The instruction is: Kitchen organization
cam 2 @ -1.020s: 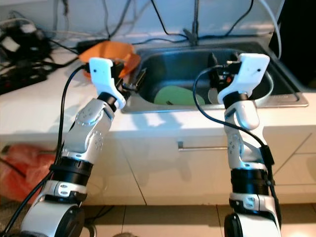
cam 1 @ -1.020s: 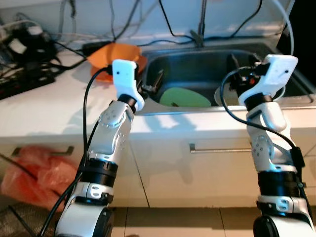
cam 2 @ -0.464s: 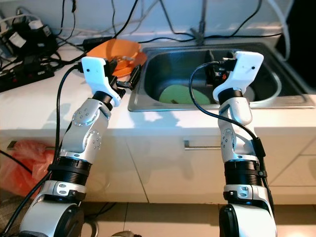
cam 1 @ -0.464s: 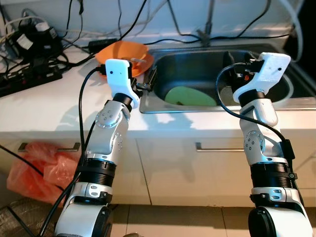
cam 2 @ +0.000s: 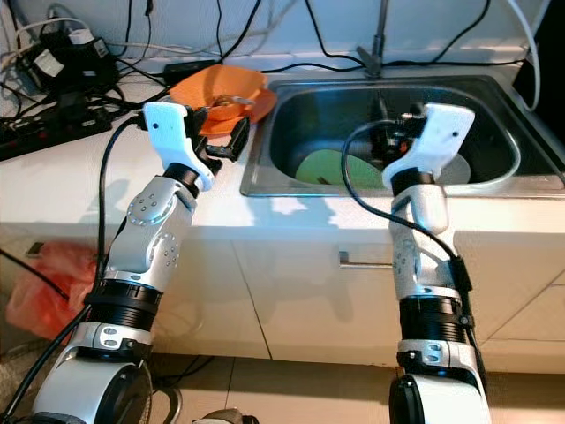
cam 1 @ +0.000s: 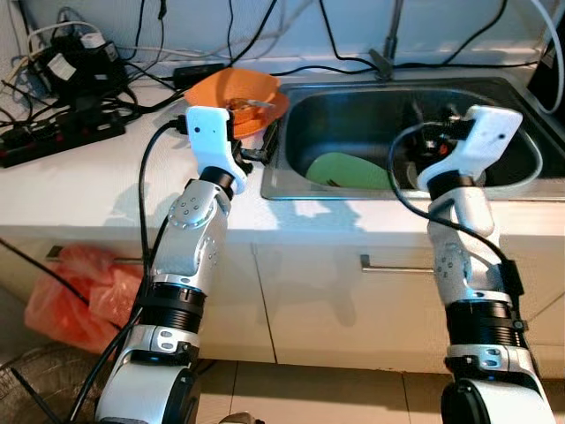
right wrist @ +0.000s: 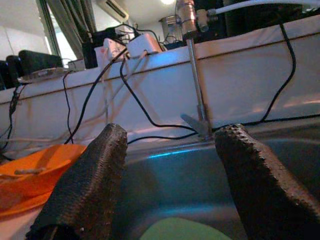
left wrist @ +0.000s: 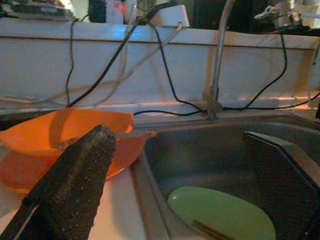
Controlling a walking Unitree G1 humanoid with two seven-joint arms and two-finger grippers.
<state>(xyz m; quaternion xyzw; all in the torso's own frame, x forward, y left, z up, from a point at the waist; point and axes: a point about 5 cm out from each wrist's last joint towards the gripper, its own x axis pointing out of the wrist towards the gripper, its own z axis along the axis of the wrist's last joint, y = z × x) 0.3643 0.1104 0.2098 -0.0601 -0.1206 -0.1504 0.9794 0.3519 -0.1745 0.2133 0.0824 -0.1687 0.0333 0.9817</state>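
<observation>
An orange bowl (cam 1: 237, 88) with a thin utensil resting in it stands on the white counter just left of the steel sink (cam 1: 388, 192). A green plate (cam 1: 340, 170) lies flat on the sink floor, with a dark stick-like item at its near edge. My left gripper (cam 1: 265, 144) is open above the sink's left rim, between the bowl and the basin. My right gripper (cam 1: 425, 132) hangs open over the middle of the basin, with nothing between its fingers (right wrist: 87, 185). In the left wrist view the bowl (left wrist: 60, 140) and the plate (left wrist: 220, 212) lie ahead of the open gripper (left wrist: 175, 135).
A faucet (cam 1: 388, 40) rises behind the sink. A round metal basin (cam 2: 494, 168) sits in the sink's right half. Power strips and tangled cables (cam 1: 62, 79) crowd the counter's back left. An orange plastic bag (cam 1: 75, 291) hangs from a cabinet handle, which faces me.
The whole picture has shifted, so the camera has moved; more of the left counter shows now. Both arms keep the same raised pose by the sink, grippers still open.
</observation>
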